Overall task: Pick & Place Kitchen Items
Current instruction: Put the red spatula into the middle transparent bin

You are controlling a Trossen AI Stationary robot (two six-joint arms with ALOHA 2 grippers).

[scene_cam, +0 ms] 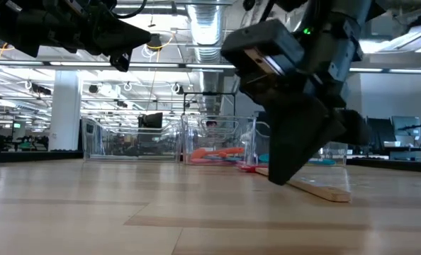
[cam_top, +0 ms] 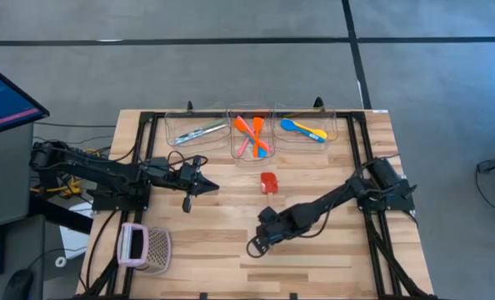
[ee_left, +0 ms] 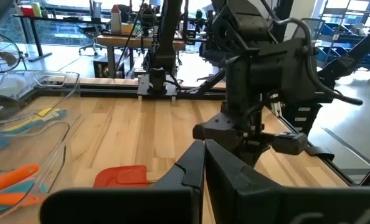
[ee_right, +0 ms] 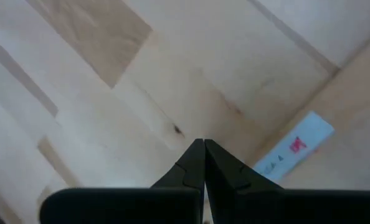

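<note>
1. The desk (cam_top: 331, 250) is pale butcher-block wood in strips, framed by black rails.
2. Three clear, thin-walled plastic bins (cam_top: 252, 133) stand in a row along the far edge.
3. The left bin holds slim cutlery (cam_top: 200, 132), silvery with a teal handle.
4. The middle bin holds crossed orange spoons (cam_top: 249, 127) and a pink one under them.
5. The right bin holds a blue spoon (cam_top: 291, 126) and a yellow spoon (cam_top: 312, 133), smooth plastic.
6. The spatula (cam_top: 269, 182), with a flat red head and a pale wooden handle, lies on the desk just near of the middle bin; the low view shows its handle flat on the wood.
7. The right gripper (cam_top: 252, 247) is low over the desk, near and slightly left of the spatula, its dark wedge-shaped fingers clenched together on nothing; a labelled pale handle end lies just beside its tips in its wrist view.
8. The left gripper (cam_top: 211, 186) hangs left of the spatula, clenched and empty.
9. A pink-and-white mesh basket (cam_top: 145, 247) sits at the near left.
</note>
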